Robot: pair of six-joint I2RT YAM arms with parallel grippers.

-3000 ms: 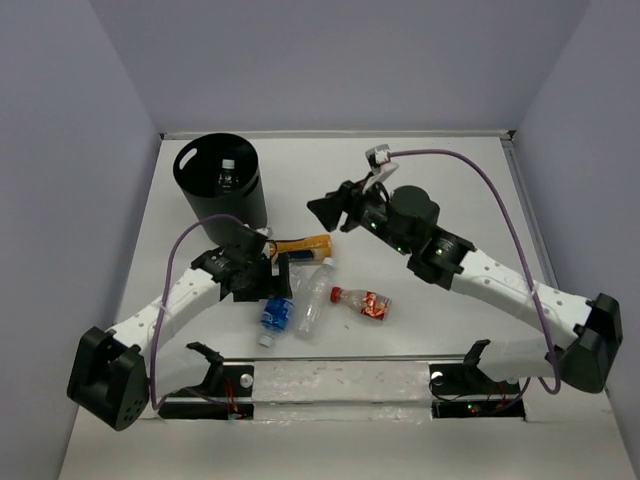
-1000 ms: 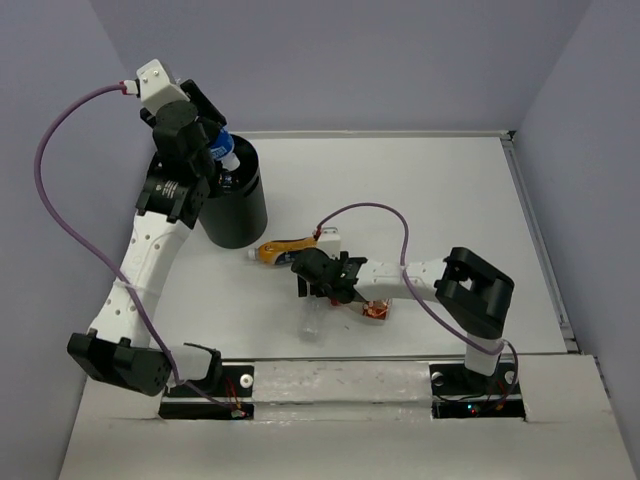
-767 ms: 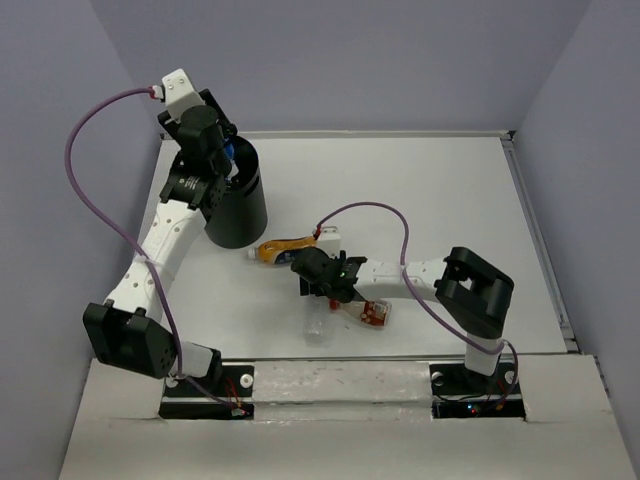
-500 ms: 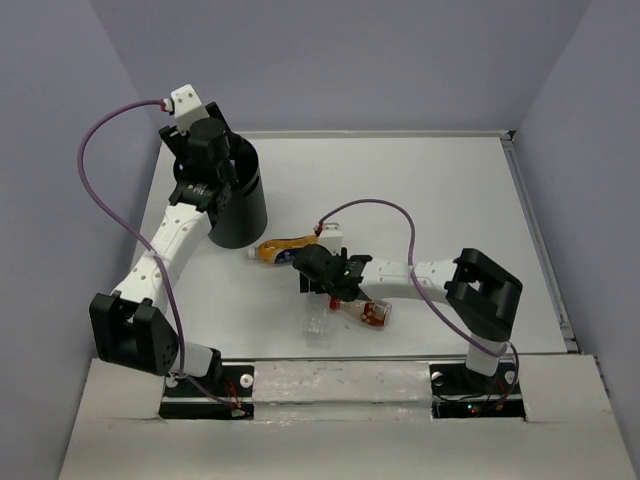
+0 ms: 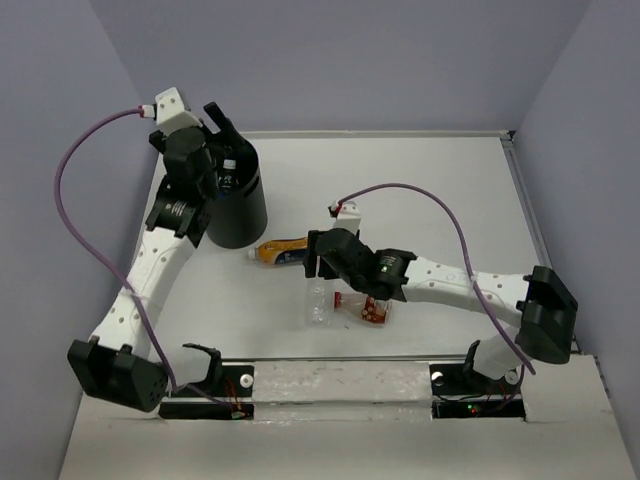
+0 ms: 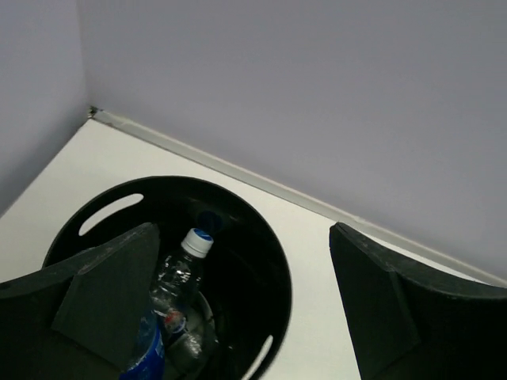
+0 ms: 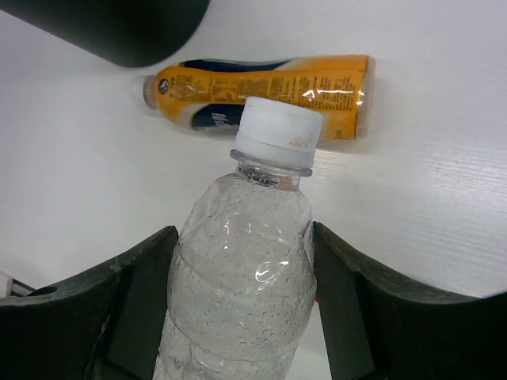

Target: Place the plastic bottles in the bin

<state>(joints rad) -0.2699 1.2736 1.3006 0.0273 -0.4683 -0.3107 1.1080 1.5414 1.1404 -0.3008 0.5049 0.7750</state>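
Bright, even light; soft shadows; near end effector edges blurred

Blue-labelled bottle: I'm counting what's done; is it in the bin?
In. The left wrist view shows the blue-labelled bottle inside the bin, below its rim.

1. I see the bin black throughout.
2. The binned bottle is clear, with a white-and-blue cap.
3. The clear bottle has a white cap.
4. The orange-yellow bottle carries a dark patch with pale print.
5. The red-labelled bottle has a red cap.
6. The table is white.
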